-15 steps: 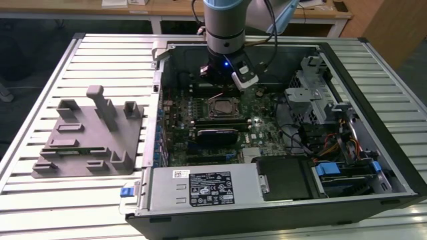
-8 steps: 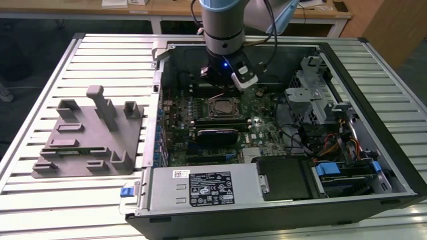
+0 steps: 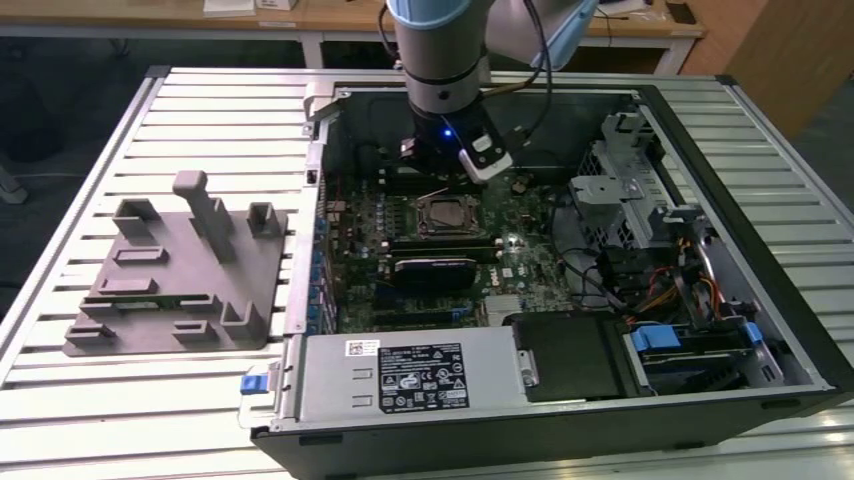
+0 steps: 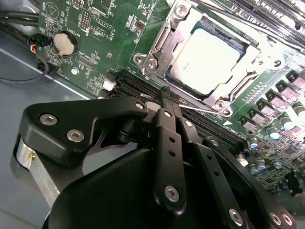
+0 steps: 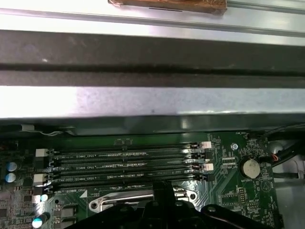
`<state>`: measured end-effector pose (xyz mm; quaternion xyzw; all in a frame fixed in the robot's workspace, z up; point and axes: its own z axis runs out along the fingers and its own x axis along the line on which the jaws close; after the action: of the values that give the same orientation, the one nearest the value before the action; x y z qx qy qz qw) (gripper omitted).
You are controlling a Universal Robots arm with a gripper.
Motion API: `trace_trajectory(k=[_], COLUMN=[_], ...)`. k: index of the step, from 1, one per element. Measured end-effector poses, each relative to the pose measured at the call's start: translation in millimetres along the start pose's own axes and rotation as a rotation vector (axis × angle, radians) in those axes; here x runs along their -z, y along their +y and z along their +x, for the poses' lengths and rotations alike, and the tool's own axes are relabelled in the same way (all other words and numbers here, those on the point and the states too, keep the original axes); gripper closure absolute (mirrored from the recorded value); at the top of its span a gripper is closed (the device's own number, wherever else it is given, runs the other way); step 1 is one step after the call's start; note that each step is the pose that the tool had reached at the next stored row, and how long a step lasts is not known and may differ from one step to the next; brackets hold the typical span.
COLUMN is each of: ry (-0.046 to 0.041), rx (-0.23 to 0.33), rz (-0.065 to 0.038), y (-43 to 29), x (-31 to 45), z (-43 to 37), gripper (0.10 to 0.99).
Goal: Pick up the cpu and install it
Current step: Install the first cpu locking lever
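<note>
The cpu (image 3: 442,214) lies flat in its socket on the green motherboard (image 3: 514,265), inside the open computer case. In the second wrist view the cpu (image 4: 205,59) shows its silver-grey top inside the metal socket frame (image 4: 157,45). My gripper (image 3: 435,192) hangs just above the board at the socket's far side. In both wrist views its black fingers are pressed together with nothing between them. The fingertips (image 4: 166,93) hover beside the socket over the memory slots, apart from the cpu. The first wrist view has the gripper (image 5: 165,187) at the edge of the socket frame (image 5: 121,202).
A grey plastic fixture tray (image 3: 174,285) with upright posts stands on the slatted table at the exterior view's left. Inside the case are the power supply (image 3: 400,375), a drive cage (image 3: 634,190), cables and several memory slots (image 5: 124,162). The case wall (image 5: 152,102) rises close behind the slots.
</note>
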<state>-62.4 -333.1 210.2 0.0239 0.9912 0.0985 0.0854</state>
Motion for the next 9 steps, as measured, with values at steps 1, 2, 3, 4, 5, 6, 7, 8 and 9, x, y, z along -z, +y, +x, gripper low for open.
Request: trace_trajectory(k=[1, 2, 3, 4, 5, 6, 7, 8, 9], ry=[-0.0007, -0.0015, -0.0022, -0.0030, -0.0039, -0.0050, -0.0065, -0.0082, -0.0101], rx=[-0.004, -0.007, -0.011, -0.014, -0.019, -0.024, -0.031, -0.039, -0.048], rz=[0.001, 0.001, 0.002, 0.003, 0.003, 0.004, 0.006, 0.007, 0.008], y=[0.4, 1.1, 1.8, 2.6, 3.2, 3.7, 4.1, 4.4, 4.6], x=[-0.3, -0.6, -0.9, -1.1, -1.4, -1.8, -2.2, -2.6, -3.0], z=[0.3, 0.8, 1.2, 1.7, 2.1, 2.3, 2.5, 2.6, 2.7], gripper=[0.980, 0.980, 0.980, 0.980, 0.980, 0.980, 0.980, 0.980, 0.980])
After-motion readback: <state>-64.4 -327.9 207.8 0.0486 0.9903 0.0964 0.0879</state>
